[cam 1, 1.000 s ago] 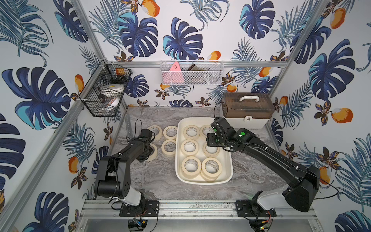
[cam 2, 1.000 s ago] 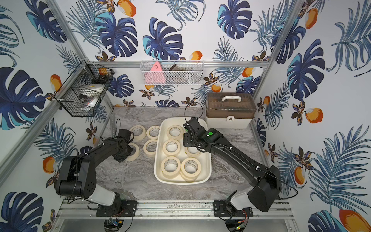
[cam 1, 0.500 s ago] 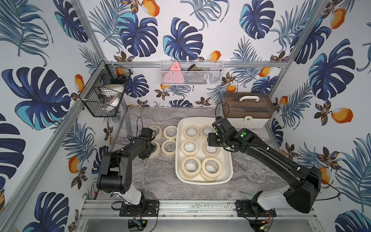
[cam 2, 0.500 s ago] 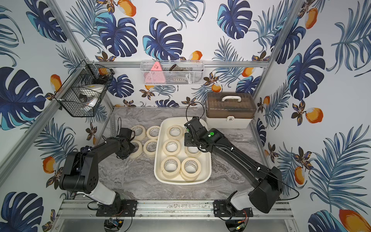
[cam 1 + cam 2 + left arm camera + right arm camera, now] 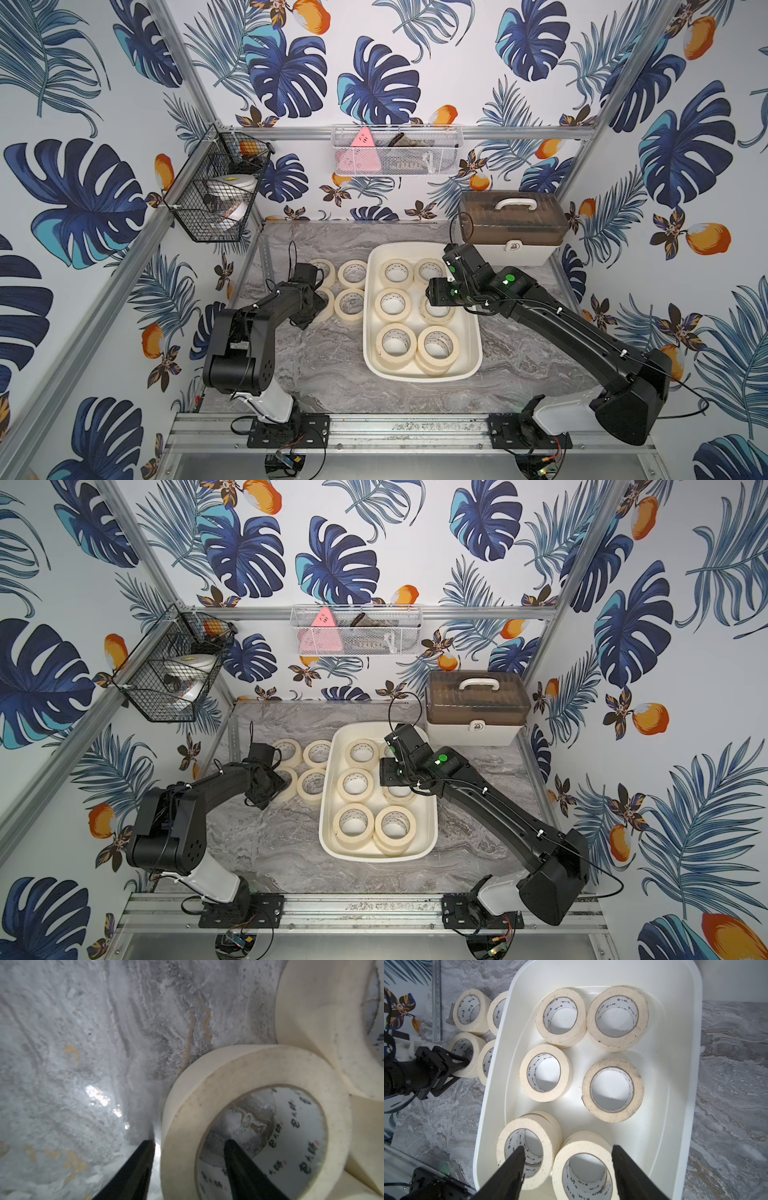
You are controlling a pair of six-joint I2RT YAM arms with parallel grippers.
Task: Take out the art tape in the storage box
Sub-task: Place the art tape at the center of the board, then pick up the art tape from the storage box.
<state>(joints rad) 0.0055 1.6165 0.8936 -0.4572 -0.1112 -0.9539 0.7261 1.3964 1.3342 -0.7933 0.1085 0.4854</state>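
The marble table (image 5: 332, 374) carries the white box (image 5: 473, 345), which holds tape (image 5: 392, 303) in 6 places, the 2 nearest the arm bases stacked double. A lidded case (image 5: 513, 232) stands behind it. The right arm (image 5: 540, 316) hides part of 2 boxed rings in both top views. 4 more rolls (image 5: 353, 274) lie just left of the box. The right gripper (image 5: 566, 1149) hangs open above the box. The left gripper (image 5: 189, 1142) straddles 1 table roll (image 5: 249, 1076), its jaws loose, parted since 1 second ago.

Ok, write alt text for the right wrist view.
A white tub holds cream tape rolls, with the right arm's open black jaws over the nearest two. Four more rolls sit on the marble table beside it.
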